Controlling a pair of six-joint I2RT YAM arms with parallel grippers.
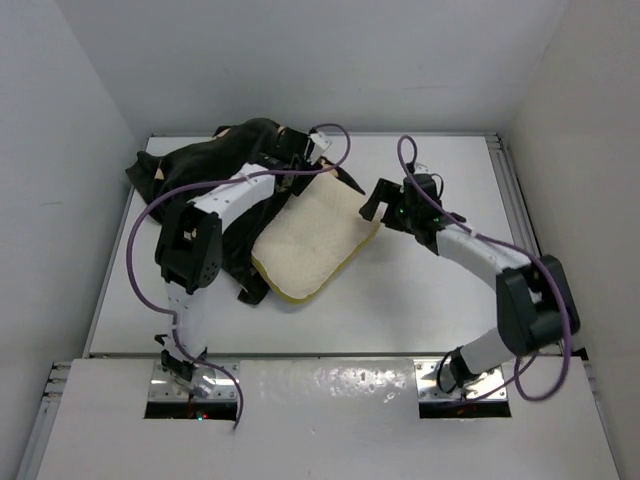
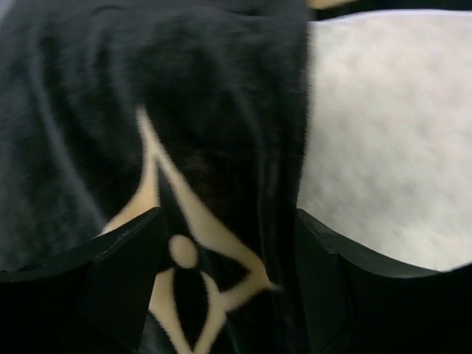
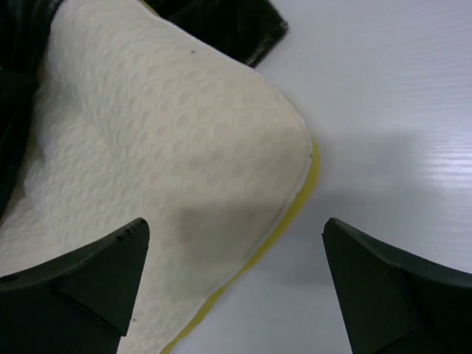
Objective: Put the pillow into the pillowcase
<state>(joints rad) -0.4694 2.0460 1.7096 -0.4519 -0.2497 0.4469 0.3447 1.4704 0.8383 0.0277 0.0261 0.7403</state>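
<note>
The cream-yellow dimpled pillow (image 1: pixel 312 240) lies tilted at the table's middle, its left and far edges tucked into the black pillowcase (image 1: pixel 195 165) with tan flowers. My left gripper (image 1: pixel 293 152) is at the pillow's far corner, shut on a thick fold of the pillowcase (image 2: pixel 184 110); in the left wrist view (image 2: pixel 225 280) the pillow (image 2: pixel 383 133) shows to the right of the fabric. My right gripper (image 1: pixel 376 205) is open and empty over the pillow's right corner (image 3: pixel 162 162); in the right wrist view (image 3: pixel 232 280) its jaws straddle the yellow edge. A pillowcase corner (image 3: pixel 228 26) lies beyond.
The white table (image 1: pixel 440 290) is bounded by white walls at the left, back and right. Purple cables loop from both arms over the table. The crumpled pillowcase fills the far left corner.
</note>
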